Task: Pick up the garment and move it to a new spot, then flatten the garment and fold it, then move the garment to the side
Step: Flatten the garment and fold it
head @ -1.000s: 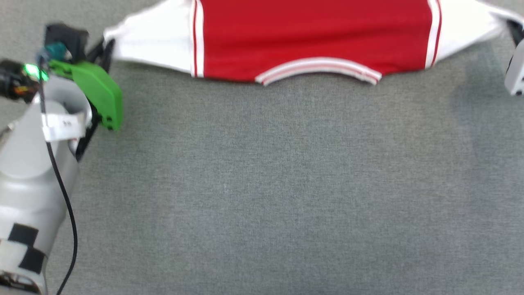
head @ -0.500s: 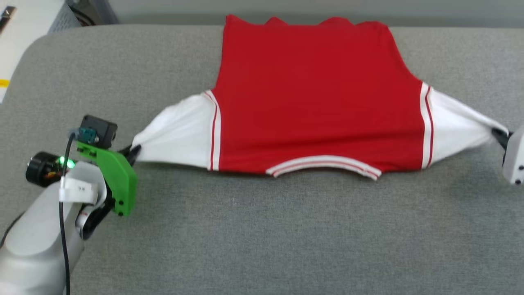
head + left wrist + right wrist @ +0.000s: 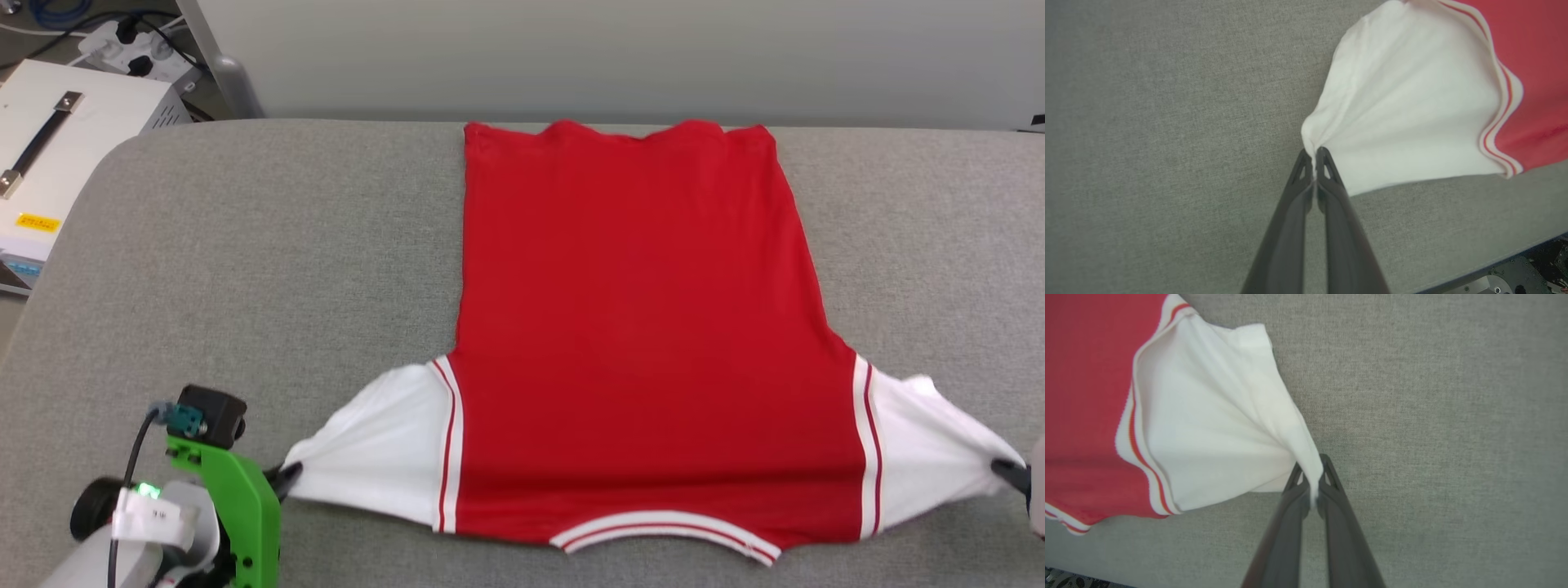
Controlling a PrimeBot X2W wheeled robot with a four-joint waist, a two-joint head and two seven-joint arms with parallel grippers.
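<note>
Where the garment lies: flat on the grey padded surface, plain red side up, hem toward 12 o'clock, striped collar at 6 o'clock.
Left gripper: at 8 o'clock in the head view, fingers pressed together on the tip of one white sleeve.
Right gripper: at 4 o'clock in the head view, fingers pinched on the other sleeve's tip, with cloth between them.
White box: beside the surface, at 10 o'clock.
</note>
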